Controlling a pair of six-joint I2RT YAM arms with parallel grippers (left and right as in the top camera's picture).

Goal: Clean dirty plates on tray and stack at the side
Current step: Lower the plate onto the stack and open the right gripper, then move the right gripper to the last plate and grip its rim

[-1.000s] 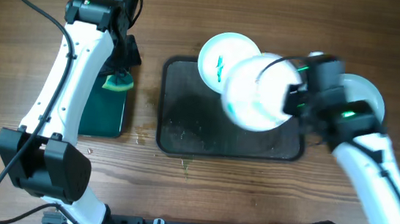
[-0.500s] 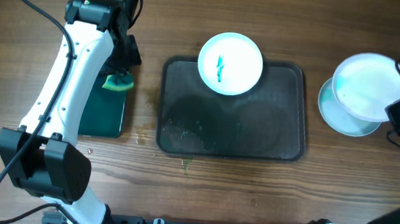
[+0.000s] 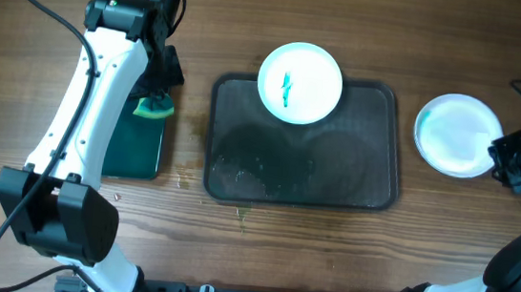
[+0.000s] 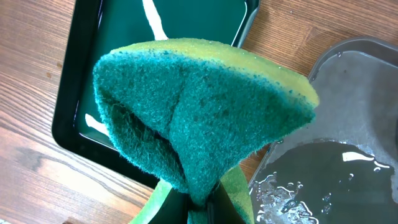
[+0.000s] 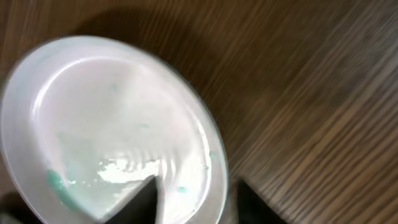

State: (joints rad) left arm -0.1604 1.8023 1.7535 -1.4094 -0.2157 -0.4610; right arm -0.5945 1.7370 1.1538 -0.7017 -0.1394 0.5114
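A white plate point(image 3: 300, 83) with a teal smear lies at the far edge of the dark tray point(image 3: 297, 164). Another white plate point(image 3: 453, 134) lies on a stack on the table to the right, with faint teal traces in the right wrist view point(image 5: 112, 118). My right gripper point(image 3: 502, 156) is at its right rim. Its fingers point(image 5: 196, 202) are open and straddle the rim. My left gripper point(image 3: 157, 98) is shut on a green-yellow sponge point(image 4: 199, 106) above the small black tray point(image 3: 136, 148).
The small black tray point(image 4: 205, 18) with its green inside sits left of the dark tray. The dark tray's wet corner shows in the left wrist view point(image 4: 348, 124). Small crumbs lie on the wood near the dark tray's front edge.
My right arm carried a plate from over the tray to the right and set it on the plate lying there. Its fingers now stand apart at the rim. The left arm has not moved.
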